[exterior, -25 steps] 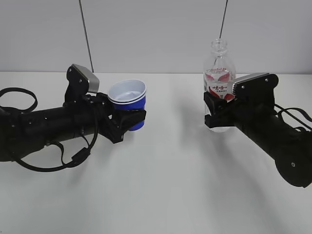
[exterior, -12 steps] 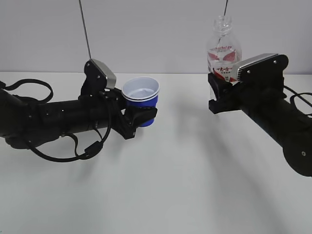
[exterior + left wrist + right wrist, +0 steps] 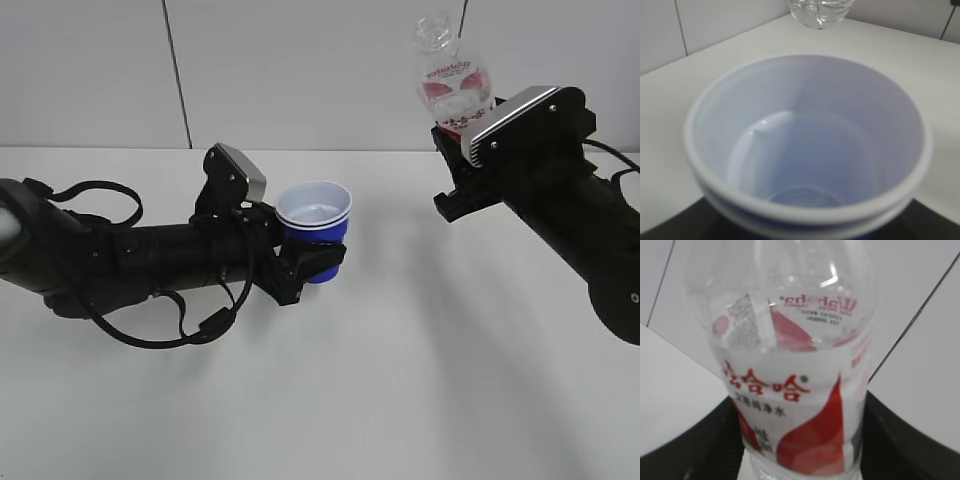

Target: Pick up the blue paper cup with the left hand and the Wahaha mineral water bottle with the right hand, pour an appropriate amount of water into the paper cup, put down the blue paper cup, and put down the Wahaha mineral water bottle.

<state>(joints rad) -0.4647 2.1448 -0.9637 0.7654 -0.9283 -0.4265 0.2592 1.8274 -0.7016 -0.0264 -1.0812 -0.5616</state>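
My left gripper (image 3: 312,262) is shut on the blue paper cup (image 3: 316,222) and holds it upright above the table, left of centre. In the left wrist view the cup (image 3: 805,150) fills the frame, white inside and dry. My right gripper (image 3: 458,160) is shut on the Wahaha mineral water bottle (image 3: 447,80), lifted high at the upper right and leaning slightly left, its uncapped neck up. In the right wrist view the bottle (image 3: 790,385) shows its red-and-white label between the black fingers (image 3: 900,440). The bottle's clear base (image 3: 820,10) shows at the top of the left wrist view.
The white table (image 3: 380,380) lies below both arms. A pale wall with dark vertical seams (image 3: 176,70) stands behind. Black cables (image 3: 90,195) loop beside the left arm.
Only the right arm has risen. The left gripper carried the cup to the right toward the centre. The right gripper lifted the bottle higher and tilted it slightly to the left.
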